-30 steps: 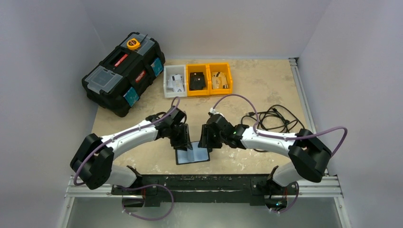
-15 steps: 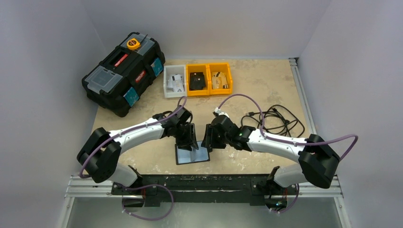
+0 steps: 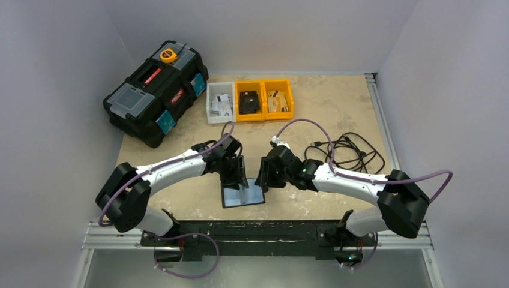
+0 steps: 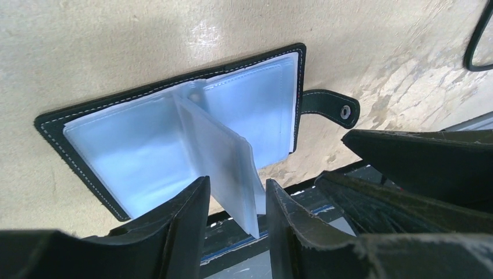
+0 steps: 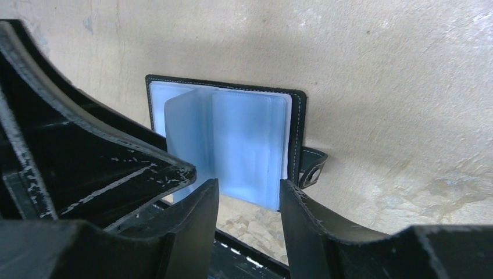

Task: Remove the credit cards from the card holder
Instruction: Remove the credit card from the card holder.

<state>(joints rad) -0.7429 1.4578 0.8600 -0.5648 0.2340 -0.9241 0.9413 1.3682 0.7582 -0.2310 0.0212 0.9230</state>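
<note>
Top external view: nearest the arm bases, the card holder [image 3: 243, 197] lies open and flat on the table [image 3: 336, 102], close to its front edge. The left end effector [image 3: 240, 177] and the right end effector [image 3: 262, 177] hang just above its far side, tips almost meeting.

Left wrist view: the pale bluish plastic sleeves [image 4: 139, 151] sit in both halves of the holder, and one leaf stands up from the fold, tilted, its lower corner between the fingers [image 4: 186, 221] of the left end effector. Those jaws stand moderately apart; the leaf lies close to one finger, but no clamp on it shows. The snap tab [image 4: 334, 107] sticks out flat on the table beside the holder.

Right wrist view: the right end effector [image 5: 249, 185] is also partly open, holding nothing, with the raised leaf just beyond its gap.

Further back on the right lies a tangle of black cable [image 3: 345, 150]. Beyond it stand a white bin [image 3: 220, 103] and two orange bins [image 3: 264, 101] in a row, and at the far left a black toolbox [image 3: 157, 91].
</note>
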